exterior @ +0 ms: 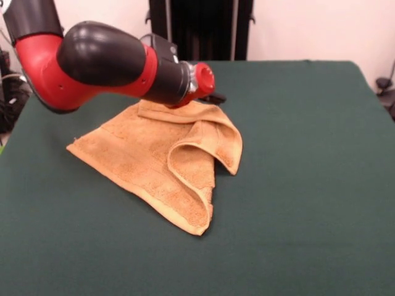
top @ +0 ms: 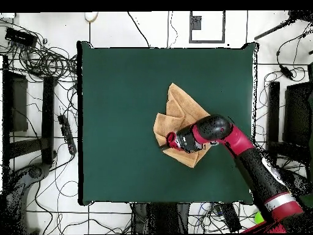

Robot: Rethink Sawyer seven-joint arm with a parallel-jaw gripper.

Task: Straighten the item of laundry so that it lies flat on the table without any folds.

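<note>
The orange-tan towel lies crumpled on the green table, left of centre, with its right side folded up and over into a loose flap. In the overhead view the towel sits right of the table's middle. The red and black arm reaches over the towel's far part. My gripper shows only as a dark bit behind the red wrist, low at the towel's far edge. From overhead the gripper is at the towel's left edge. Whether it holds the cloth is hidden.
The arm's thick red and black links hang over the far left of the table. Cables and dark stands lie on the floor round the table. The pedestal stands behind the far edge.
</note>
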